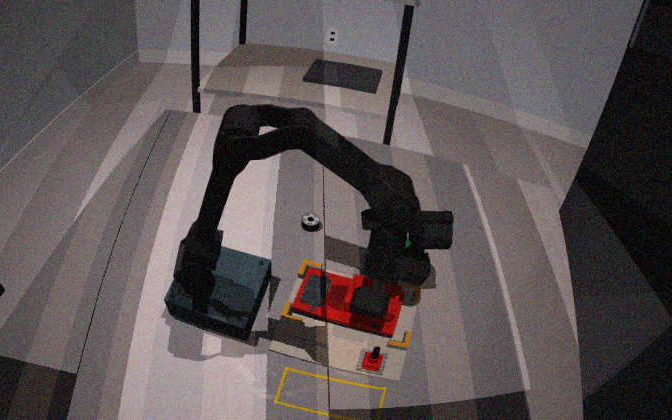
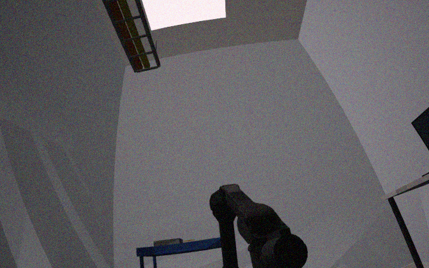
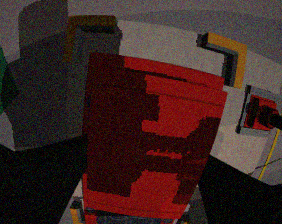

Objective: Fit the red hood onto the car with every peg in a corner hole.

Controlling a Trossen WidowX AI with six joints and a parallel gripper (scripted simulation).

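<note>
The hood (image 3: 184,112) is a red shell over the front part of the car, with deep shadow across it in the wrist view. My gripper (image 3: 146,149) (image 1: 370,301) is shut on the hood, with a black finger on each side. The red chassis (image 1: 334,314) sits under it in the jig, its dark windscreen (image 1: 311,292) uncovered. The jig (image 1: 396,365) (image 3: 157,41) is a pale plate with orange corner brackets. The hood looks close to the deck and roughly in line with the car. Pegs, corner holes and engine block are hidden. I cannot tell whether the hood touches the deck.
A red block with a black knob (image 1: 373,360) (image 3: 262,112) stands beside the car on the jig plate. A yellow outline (image 1: 280,385) lies in front. A small round metal disc (image 1: 310,228) lies behind the jig. The teal base box (image 1: 244,260) stands at the left.
</note>
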